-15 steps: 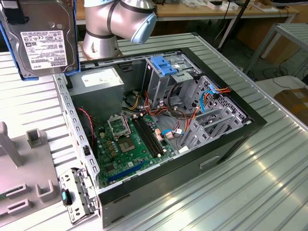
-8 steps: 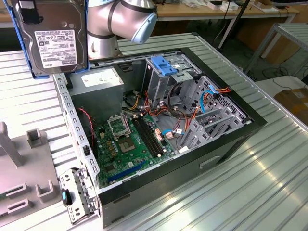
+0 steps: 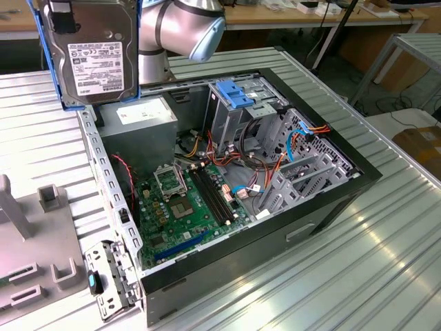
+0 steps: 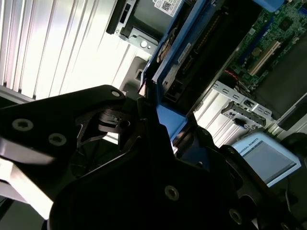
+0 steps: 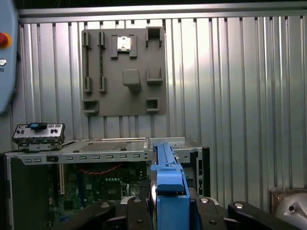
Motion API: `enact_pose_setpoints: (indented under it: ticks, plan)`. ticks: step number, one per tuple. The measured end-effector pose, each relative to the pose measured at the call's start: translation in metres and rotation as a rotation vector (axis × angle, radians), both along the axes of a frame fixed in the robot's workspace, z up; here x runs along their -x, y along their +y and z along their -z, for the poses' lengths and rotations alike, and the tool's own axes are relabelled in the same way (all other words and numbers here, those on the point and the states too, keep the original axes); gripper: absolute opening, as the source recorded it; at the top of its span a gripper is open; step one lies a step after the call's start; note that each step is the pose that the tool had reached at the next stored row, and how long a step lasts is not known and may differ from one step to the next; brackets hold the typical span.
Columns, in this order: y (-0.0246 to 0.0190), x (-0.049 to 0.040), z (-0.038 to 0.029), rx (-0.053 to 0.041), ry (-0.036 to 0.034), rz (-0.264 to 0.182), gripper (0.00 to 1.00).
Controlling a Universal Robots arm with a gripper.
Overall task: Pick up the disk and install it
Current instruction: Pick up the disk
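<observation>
Gripper: the gripper (image 5: 169, 210) is clamped on the disk. In the first wrist view a black finger sits against each side of the blue carrier rail.
Disk: the disk (image 3: 91, 54) hangs upright in the air, label face toward the exterior camera. It is above the corner of the case (image 3: 324, 207) at the exterior view's left, clear of the table (image 3: 386, 262).
Done: pick-up looks complete; the disk is lifted and carried by the arm (image 3: 180, 26).
Left: install not yet done, by my reading. The disk is well apart from the drive cage (image 3: 231, 121), which has the blue bracket (image 3: 238, 93) on top.
Case: side open, motherboard (image 3: 189, 207) exposed.
Cut off: the disk's upper edge and the grip on it run past the frame edge in the exterior view.
Hard to tell: which bay of the cage is free, since cables crowd it. In the second wrist view the dark gripper body covers much of the disk's edge.
</observation>
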State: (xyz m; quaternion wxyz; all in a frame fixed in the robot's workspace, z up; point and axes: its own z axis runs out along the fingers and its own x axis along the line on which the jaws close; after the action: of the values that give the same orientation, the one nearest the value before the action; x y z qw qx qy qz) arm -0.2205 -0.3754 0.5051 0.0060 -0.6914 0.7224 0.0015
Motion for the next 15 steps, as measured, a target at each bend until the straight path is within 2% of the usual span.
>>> enact_pose_setpoints:
  ticks: [3, 11, 15]
  plan:
    - [0.0000, -0.0089, 0.0003, 0.0000, 0.0000, 0.000, 0.37]
    - [0.0000, -0.0203, 0.0011, 0.0000, -0.0001, 0.000, 0.37]
    - [0.0000, -0.0304, 0.0018, -0.0001, -0.0001, 0.000, 0.37]
